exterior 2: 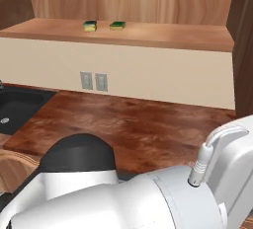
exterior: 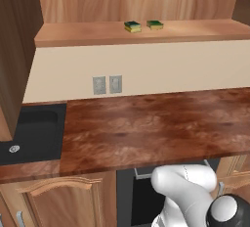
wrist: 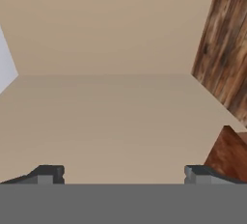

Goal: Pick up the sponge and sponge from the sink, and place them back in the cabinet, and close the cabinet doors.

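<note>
Two sponges (exterior: 132,26) (exterior: 155,24) seen side by side on cabinet (exterior: 146,34) shelf; gripper (wrist: 124,174) jaws spread wide, nothing held.

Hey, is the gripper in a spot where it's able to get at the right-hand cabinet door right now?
Probably not yet. The open gripper faces plain beige surfaces, holding nothing; only dark wood shows high at the right edge.

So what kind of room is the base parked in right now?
A home kitchen, by the look of it: a black sink set into a wooden counter, wall outlets above it, and an open wall cabinet with two sponges lying on its bottom shelf.
</note>
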Controlling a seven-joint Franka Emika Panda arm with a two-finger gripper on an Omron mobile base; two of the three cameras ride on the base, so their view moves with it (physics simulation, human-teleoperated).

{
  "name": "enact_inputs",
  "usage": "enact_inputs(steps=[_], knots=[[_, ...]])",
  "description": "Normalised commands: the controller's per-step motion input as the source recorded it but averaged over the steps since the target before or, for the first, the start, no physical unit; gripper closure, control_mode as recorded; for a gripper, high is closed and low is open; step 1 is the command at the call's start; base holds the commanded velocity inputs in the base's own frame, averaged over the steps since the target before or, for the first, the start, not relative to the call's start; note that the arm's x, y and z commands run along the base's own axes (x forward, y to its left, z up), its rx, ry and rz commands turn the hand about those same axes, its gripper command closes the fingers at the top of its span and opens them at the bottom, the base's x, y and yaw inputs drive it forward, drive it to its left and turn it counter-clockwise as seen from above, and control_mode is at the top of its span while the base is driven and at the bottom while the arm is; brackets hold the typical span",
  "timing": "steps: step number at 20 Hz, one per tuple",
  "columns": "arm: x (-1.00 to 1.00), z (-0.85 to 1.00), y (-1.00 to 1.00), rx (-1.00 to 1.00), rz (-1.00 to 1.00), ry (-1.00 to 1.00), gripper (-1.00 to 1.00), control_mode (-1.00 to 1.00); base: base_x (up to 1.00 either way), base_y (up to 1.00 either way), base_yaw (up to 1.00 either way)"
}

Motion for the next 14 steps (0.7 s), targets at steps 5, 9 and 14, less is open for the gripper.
enact_inputs(steps=[5, 9, 14], knots=[[0.22, 0.0, -0.2, 0.0, 0.0, 0.01, -1.0, -1.0, 0.0, 0.0, 0.0], [0.21, 0.0, -0.18, 0.01, 0.0, 0.0, -1.0, -1.0, 0.0, 0.0, 0.0], [0.18, 0.0, -0.19, 0.02, 0.0, 0.0, -1.0, -1.0, 0.0, 0.0, 0.0]])
